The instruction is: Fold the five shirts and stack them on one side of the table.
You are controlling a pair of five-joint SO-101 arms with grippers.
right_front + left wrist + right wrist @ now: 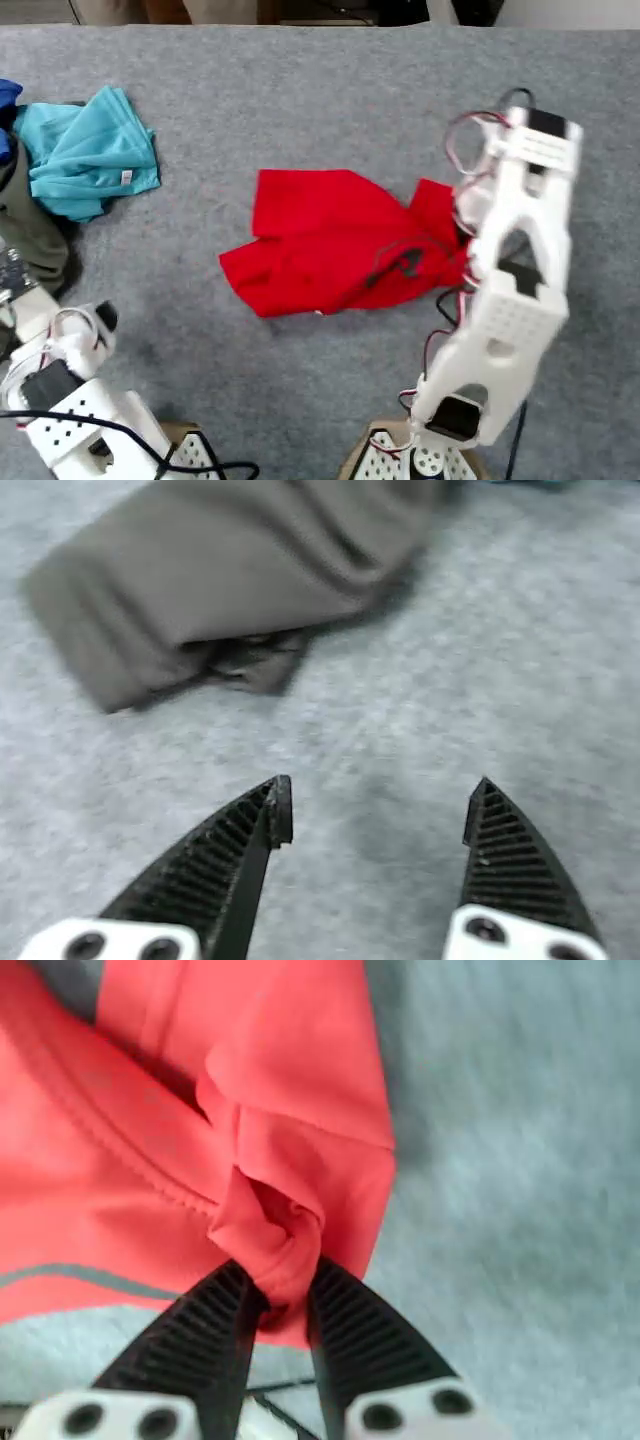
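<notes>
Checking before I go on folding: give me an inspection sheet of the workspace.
Surface: grey felt-like tabletop.
Job's things: red shirt crumpled mid-table; teal shirt loosely folded at left; grey shirt and blue cloth at the left edge.
Clutter: nothing seen.
Grippers: left gripper open above bare tabletop near the grey shirt; right gripper shut on the red shirt's edge.
Cables: red and white wires on the right arm; black cable by the left arm.
Surroundings: indistinct furniture beyond the far edge.
</notes>
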